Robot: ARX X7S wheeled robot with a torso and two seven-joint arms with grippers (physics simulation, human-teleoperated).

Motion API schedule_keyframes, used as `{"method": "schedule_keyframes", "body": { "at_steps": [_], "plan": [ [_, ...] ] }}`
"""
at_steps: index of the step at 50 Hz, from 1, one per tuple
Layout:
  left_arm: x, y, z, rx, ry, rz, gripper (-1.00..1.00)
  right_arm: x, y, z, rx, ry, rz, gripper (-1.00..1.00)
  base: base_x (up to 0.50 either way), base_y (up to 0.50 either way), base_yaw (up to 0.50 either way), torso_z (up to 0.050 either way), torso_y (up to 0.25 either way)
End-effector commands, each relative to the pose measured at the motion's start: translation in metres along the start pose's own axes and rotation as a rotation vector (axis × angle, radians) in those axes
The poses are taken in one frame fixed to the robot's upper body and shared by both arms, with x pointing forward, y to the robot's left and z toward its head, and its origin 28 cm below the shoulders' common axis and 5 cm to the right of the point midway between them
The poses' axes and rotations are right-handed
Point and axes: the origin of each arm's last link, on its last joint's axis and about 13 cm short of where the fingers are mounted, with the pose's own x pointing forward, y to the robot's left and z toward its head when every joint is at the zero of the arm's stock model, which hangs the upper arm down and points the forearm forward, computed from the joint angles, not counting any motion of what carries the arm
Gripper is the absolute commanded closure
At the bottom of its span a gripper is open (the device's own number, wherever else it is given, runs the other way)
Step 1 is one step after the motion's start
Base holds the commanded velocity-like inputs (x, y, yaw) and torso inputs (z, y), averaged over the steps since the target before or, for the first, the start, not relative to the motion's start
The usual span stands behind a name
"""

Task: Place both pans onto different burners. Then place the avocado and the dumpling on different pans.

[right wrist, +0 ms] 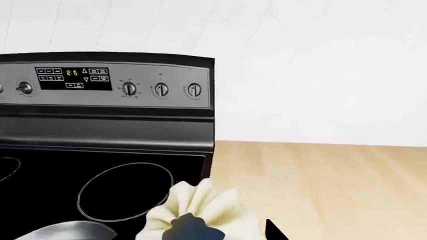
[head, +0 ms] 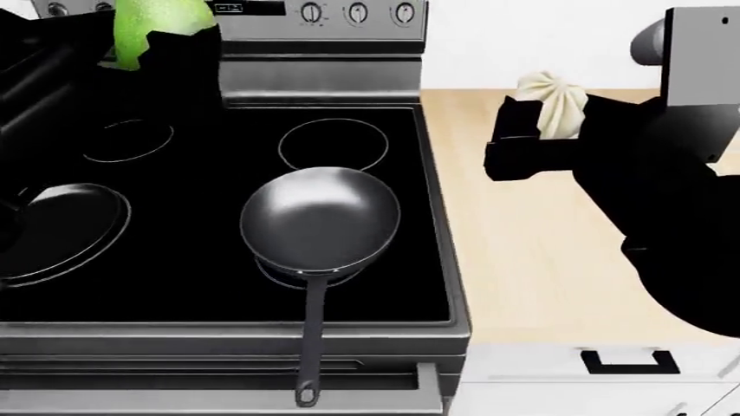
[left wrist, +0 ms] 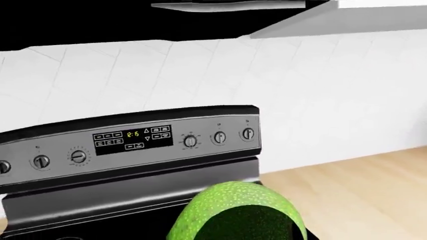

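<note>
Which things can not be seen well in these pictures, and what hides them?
- Avocado: head view, top cut by the edge, lower part behind the left tool; left wrist view, bottom cut off.
- Dumpling: lower part behind the right tool.
- Flat black pan: left side cut off by the edge.
- Display digits: too small to read.

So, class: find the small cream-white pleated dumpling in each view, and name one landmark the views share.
Left wrist view: not in it.
Head view: dumpling upper right, held above the wooden counter.
Right wrist view: bottom centre, by the cooktop's edge.
Shared landmark: the stove's control panel.
</note>
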Motion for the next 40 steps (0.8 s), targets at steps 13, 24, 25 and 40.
{"method": "schedule_keyframes", "body": {
  "at_steps": [13,24,25,40],
  "plan": [
    [-0.028,0.01,-0.021,-0.08,-0.029,0.043,1.0,0.001,0.005,0.0,-0.048,-0.01,0.008,1.0,0.0,0.5,0.0,0.0,0.0],
    [-0.029,0.012,-0.028,-0.095,-0.019,0.054,1.0,0.001,0.004,-0.001,-0.048,-0.007,0.004,1.0,0.0,0.5,0.0,0.001,0.0],
    [-0.029,0.012,-0.029,-0.097,-0.018,0.055,1.0,0.001,0.004,-0.001,-0.048,-0.007,0.006,1.0,0.0,0.5,0.0,0.0,0.0],
    [-0.031,0.015,-0.035,-0.116,-0.008,0.065,1.0,0.003,0.001,-0.004,-0.032,0.0,-0.012,1.0,0.0,0.29,0.0,0.0,0.001]
  ]
}}
